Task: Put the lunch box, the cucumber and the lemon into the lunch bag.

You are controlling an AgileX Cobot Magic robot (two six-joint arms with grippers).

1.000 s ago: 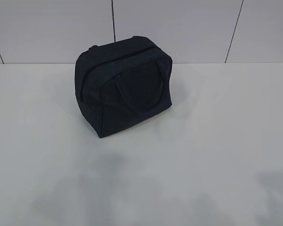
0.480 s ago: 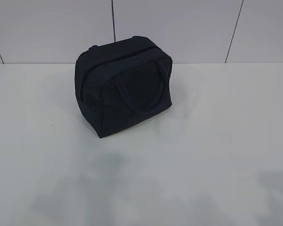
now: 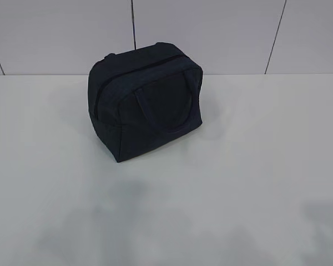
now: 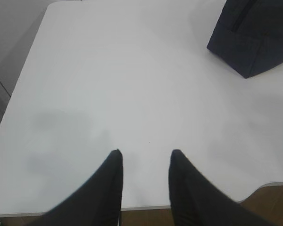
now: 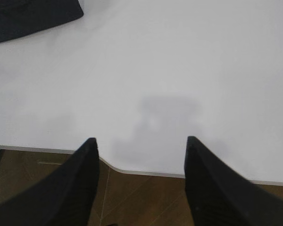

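Exterior view shows the lunch bag standing by itself toward the back of the white bench, just in front of the tiled wall. Its zipper runs along the top and looks closed, and one loop handle lies flat on the side facing us. No lunch box, cucumber or lemon can be seen in any picture. They may be inside the bag already, but I cannot tell.

No arm shows in this view. Both arms are pulled back at the near edge of the bench.

The left pincer has its two tips apart with nothing between them. From it, the bag sits far ahead and off to the right, well apart.

The right pincer is spread even wider and it holds nothing too. It hangs right over the near edge of the bench. From it, the bag sits far ahead and off to the left, with only a corner showing.

So the bag lies between the two arms, a bit more on the left arm's side. Its long top, with the zipper, runs slanting from front left to back right. I think the left arm is a little nearer if the bag has to be touched next.
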